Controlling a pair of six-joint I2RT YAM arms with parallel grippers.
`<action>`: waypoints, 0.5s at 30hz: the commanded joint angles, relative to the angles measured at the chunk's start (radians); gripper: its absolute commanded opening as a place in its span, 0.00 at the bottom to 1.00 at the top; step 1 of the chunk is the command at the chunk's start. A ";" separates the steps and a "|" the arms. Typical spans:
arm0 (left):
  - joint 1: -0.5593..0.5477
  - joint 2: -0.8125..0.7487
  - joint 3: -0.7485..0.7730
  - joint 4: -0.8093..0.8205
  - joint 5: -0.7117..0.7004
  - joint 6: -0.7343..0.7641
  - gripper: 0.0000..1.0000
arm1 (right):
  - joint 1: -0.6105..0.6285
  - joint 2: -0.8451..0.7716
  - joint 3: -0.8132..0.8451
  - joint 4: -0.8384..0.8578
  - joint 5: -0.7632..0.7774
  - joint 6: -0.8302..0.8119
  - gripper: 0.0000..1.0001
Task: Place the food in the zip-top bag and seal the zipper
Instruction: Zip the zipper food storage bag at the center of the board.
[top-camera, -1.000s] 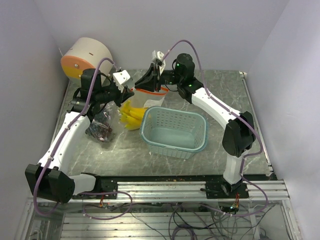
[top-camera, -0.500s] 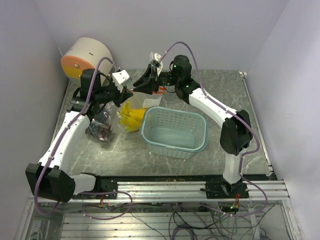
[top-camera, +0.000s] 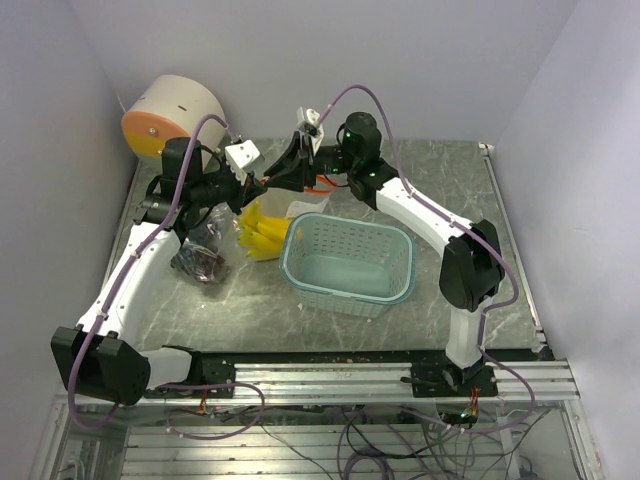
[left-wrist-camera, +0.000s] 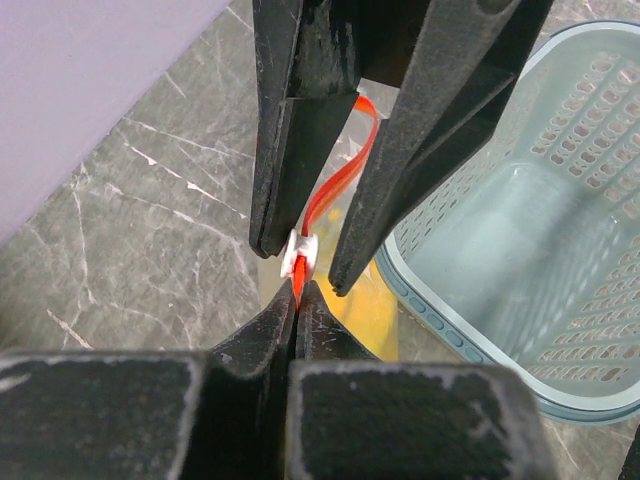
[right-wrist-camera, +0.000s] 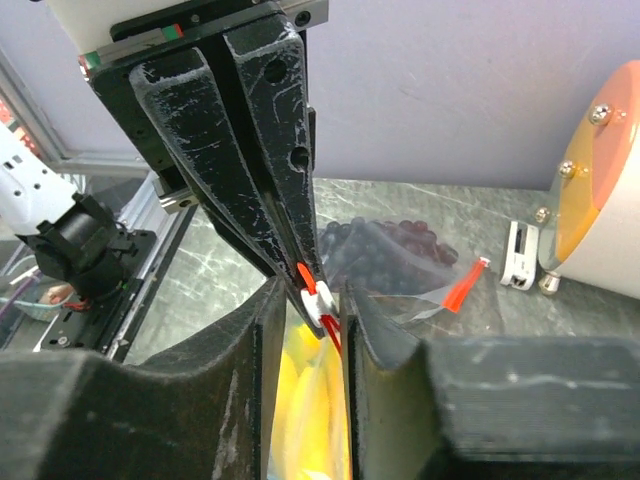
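The yellow bananas (top-camera: 262, 228) sit inside a clear zip-top bag with a red zipper strip (left-wrist-camera: 335, 180), held up off the table. My left gripper (top-camera: 262, 185) is shut on the end of that red strip (left-wrist-camera: 297, 292). My right gripper (top-camera: 281, 172) stands opposite it, jaws slightly apart on either side of the white slider (left-wrist-camera: 300, 257), which lies close to the left fingertips. In the right wrist view the slider (right-wrist-camera: 319, 300) is between my right fingers, with the bananas (right-wrist-camera: 300, 420) below. The dark grapes (top-camera: 203, 255) lie in a clear bag under the left arm and show in the right wrist view (right-wrist-camera: 400, 248).
The pale teal mesh basket (top-camera: 350, 262) stands just right of the bag and shows in the left wrist view (left-wrist-camera: 520, 250). A round cream and orange device (top-camera: 170, 115) sits at the back left corner. The back wall is close behind both grippers.
My right gripper has stayed close to the left gripper, with the slider between its fingers. The left gripper has held still on the strip.
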 joint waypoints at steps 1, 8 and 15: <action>0.000 -0.026 0.046 0.057 0.029 -0.001 0.07 | 0.005 -0.008 0.010 -0.029 0.038 -0.039 0.25; 0.000 -0.038 0.045 0.053 0.018 -0.002 0.07 | 0.003 -0.010 0.015 -0.044 0.072 -0.053 0.00; 0.000 -0.044 0.076 0.055 0.015 -0.018 0.07 | -0.032 -0.046 -0.026 -0.114 0.122 -0.114 0.00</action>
